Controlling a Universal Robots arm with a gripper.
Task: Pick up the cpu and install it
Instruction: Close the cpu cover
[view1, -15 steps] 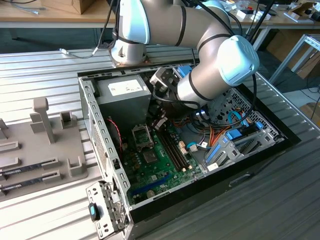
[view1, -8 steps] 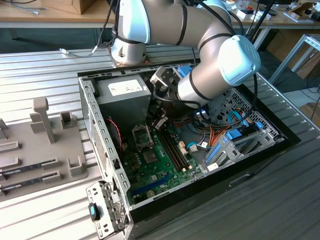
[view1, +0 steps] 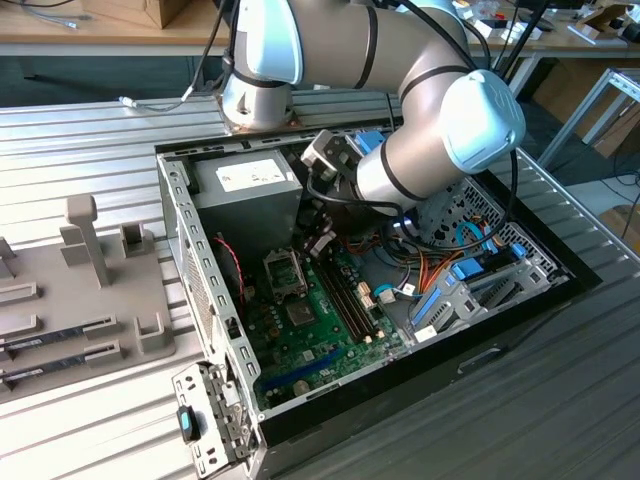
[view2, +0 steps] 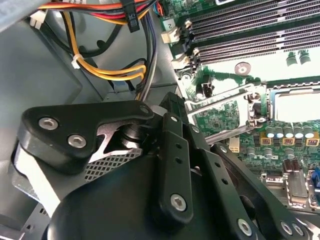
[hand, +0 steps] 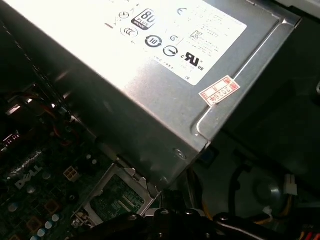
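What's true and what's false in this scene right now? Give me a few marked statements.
1. The arm reaches down into the open computer case. True.
2. The power-supply box lies outside the case on the table. False: it sits inside the case, in a corner.
3. A metal socket frame sits on the green board beside the memory slots. True.
4. The grey tray stands on the exterior view's right of the case. False: it is on the exterior view's left.

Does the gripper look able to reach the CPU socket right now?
Probably yes: the gripper hangs just beside the CPU socket with nothing between them, though the power supply stands close by.
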